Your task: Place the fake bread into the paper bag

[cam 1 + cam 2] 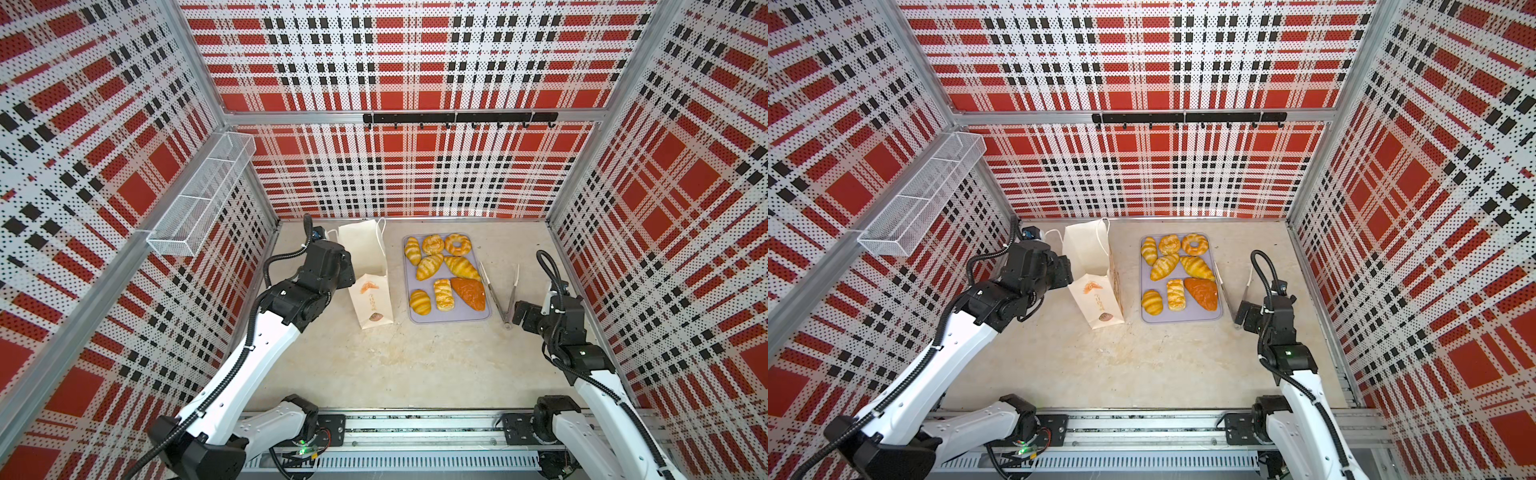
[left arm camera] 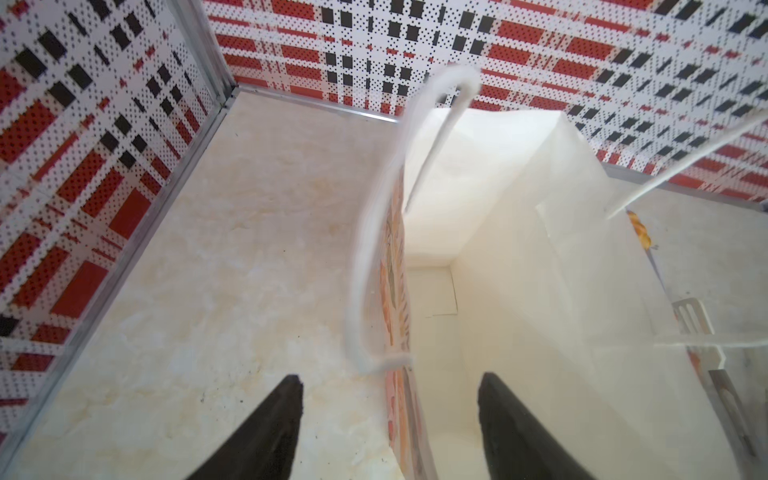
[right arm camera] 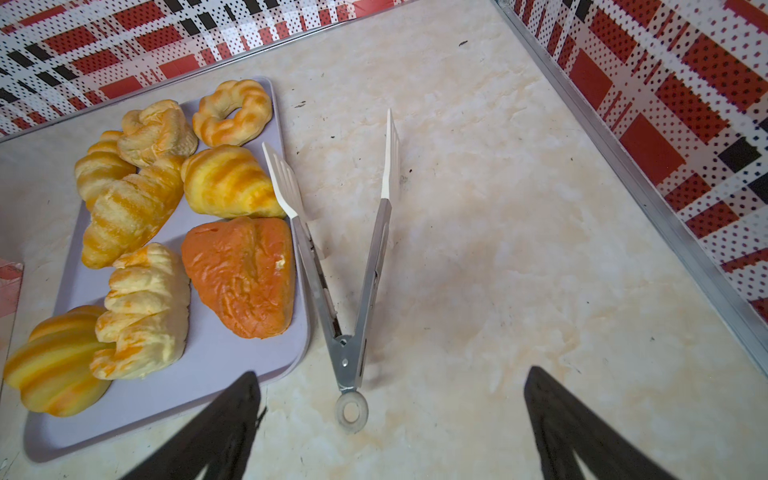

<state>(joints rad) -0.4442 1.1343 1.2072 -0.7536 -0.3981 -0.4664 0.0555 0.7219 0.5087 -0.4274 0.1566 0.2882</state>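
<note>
Paper's the weak point. Left gripper (image 2: 389, 376) has its jaws apart, straddling the upright paper bag (image 1: 372, 303) wall by the cord handle (image 2: 365, 257), not pinching yet. A skewed pinch could crease or tip the bag. Fake bread (image 1: 430, 266): all eight on the lilac tray (image 1: 424, 318), just right of the bag. Right gripper (image 3: 392, 372) is wide open and empty at the hinge end of the tongs (image 3: 349, 357). Slick metal, so they may slip or twist.

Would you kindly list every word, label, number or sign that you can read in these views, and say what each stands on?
No text is readable anywhere.
paper bag: a faint column of marks under its orange print, perhaps lettering, too small to read in both top views.
tongs, lilac tray, fake bread: no marking seen.
</note>
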